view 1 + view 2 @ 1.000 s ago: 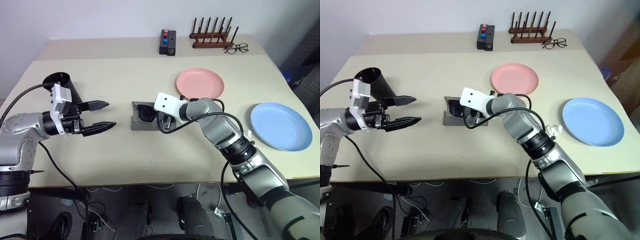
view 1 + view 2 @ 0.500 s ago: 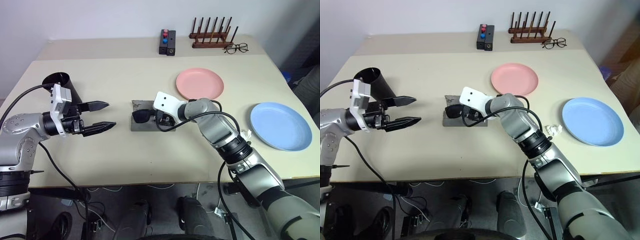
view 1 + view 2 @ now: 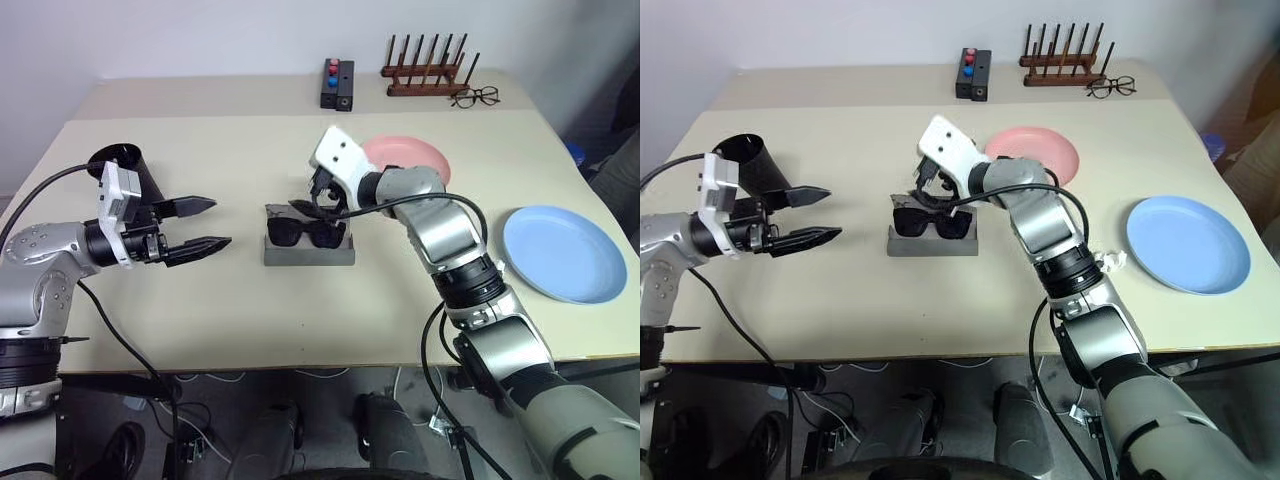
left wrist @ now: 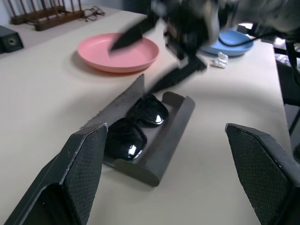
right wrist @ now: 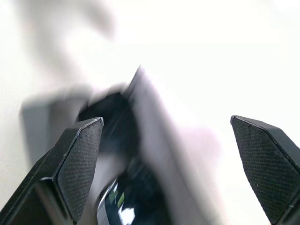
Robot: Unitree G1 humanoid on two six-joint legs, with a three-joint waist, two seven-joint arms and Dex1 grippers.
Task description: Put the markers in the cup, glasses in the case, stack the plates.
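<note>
The black sunglasses lie lenses-up in the open grey case at the table's middle. My right gripper hangs open just above and behind them, holding nothing. Off to the left, my left gripper is open and empty, pointing level at the case. Behind it stands the black cup. The pink plate sits behind the right arm, partly covered by it. At the right lies the blue plate. The markers are out of view.
At the table's back stand a black block with red and blue tops, a wooden peg rack and wire-framed eyeglasses. A small white crumpled scrap lies near the blue plate.
My right gripper opened, let the sunglasses go into the case, and rose up and back from it. The left arm kept still.
</note>
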